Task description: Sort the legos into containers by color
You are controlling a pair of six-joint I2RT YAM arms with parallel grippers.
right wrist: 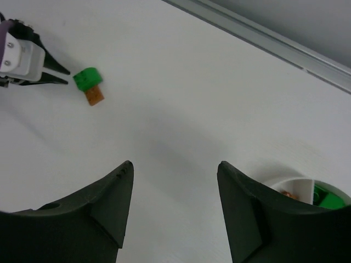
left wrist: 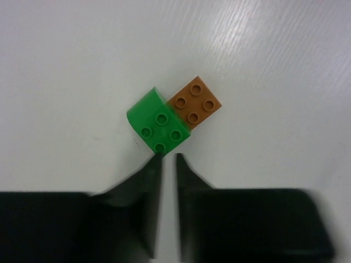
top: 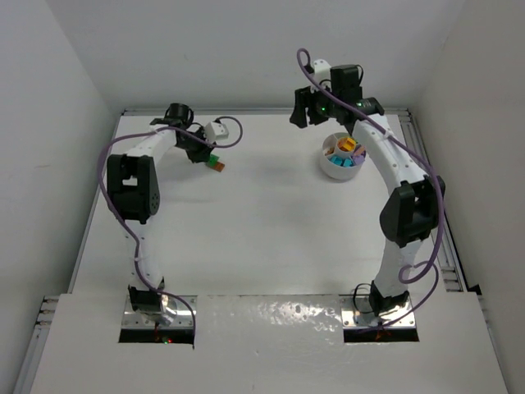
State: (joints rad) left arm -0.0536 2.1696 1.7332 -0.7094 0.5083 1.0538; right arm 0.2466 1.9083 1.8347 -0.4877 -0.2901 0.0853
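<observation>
Top view, desk point(top: 262, 230): white, carries everything.
Top view, dish point(top: 340, 171): round, white, far right; sorted bricks point(top: 348, 146) in yellow, orange, purple and teal lie in its wedges.
Top view, loose pair: green brick point(top: 212, 159) touching brown brick point(top: 219, 167), far left.
Top view, left end effector point(top: 209, 154): at the loose pair.
Top view, right end effector point(top: 306, 115): just beyond the dish, slightly left of it.
Left wrist, left end effector point(left wrist: 167, 160): fingers almost together with a thin slit between them, gripping nothing; tips just beside the green brick point(left wrist: 159, 129).
Left wrist, brown brick point(left wrist: 194, 102): against the green brick's far side, studs up.
Right wrist, right end effector point(right wrist: 175, 170): spread wide, empty, over bare desk.
Right wrist, dish point(right wrist: 299, 183): near right corner, partly hidden by a finger.
Right wrist, loose pair: green brick point(right wrist: 88, 78) and brown brick point(right wrist: 95, 96) far left, at the left end effector point(right wrist: 70, 76).
</observation>
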